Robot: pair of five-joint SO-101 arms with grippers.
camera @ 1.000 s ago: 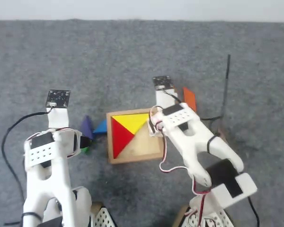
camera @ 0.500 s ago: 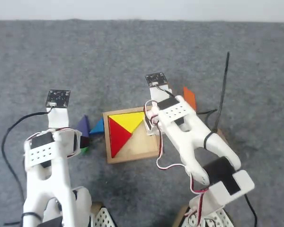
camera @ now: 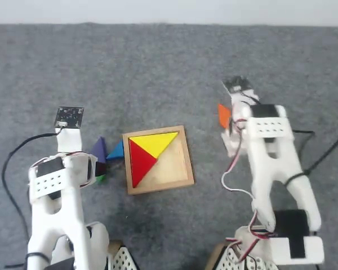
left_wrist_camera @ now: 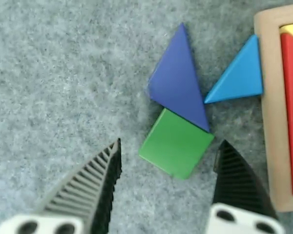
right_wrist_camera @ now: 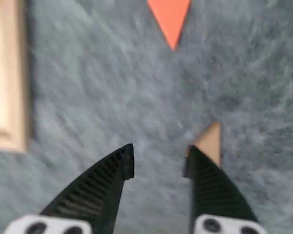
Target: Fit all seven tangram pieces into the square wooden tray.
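While the left end effector (left_wrist_camera: 170,146) hangs open over the green square (left_wrist_camera: 175,144), the right end effector (right_wrist_camera: 160,151) gapes open near the orange piece (right_wrist_camera: 169,16).

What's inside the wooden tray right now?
Inside the wooden tray lie a yellow triangle and a red triangle, side by side. The rest of its floor is bare wood. The floor under those two pieces is covered.

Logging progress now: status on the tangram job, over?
Left hand open over green square. Right hand open, empty. Tray holds red triangle, yellow triangle. Nothing blocking.
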